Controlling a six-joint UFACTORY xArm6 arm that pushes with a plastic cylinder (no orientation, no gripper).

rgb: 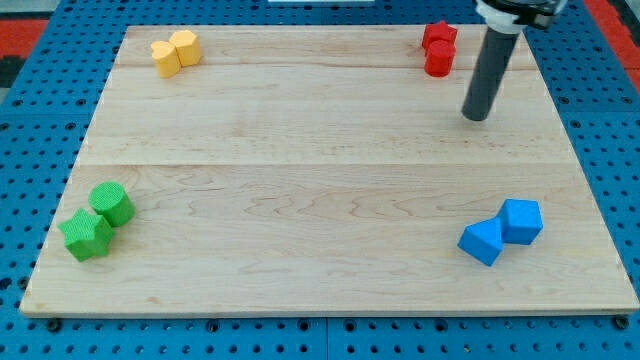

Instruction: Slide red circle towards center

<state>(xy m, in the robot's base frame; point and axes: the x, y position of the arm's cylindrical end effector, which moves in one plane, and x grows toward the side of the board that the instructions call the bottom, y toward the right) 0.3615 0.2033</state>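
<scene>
The red circle [439, 61] stands near the view's top right of the wooden board [320, 170]. It touches a red star-shaped block [438, 37] just above it. My tip [477, 117] is the lower end of the dark rod. It is moving over the board to the right of and below the red circle, a short gap apart from it.
Two yellow blocks [175, 52] sit together at the top left. A green cylinder [112, 203] and a green star [87, 235] sit at the bottom left. Two blue blocks [502, 231] sit at the bottom right. A blue pegboard [30, 120] surrounds the board.
</scene>
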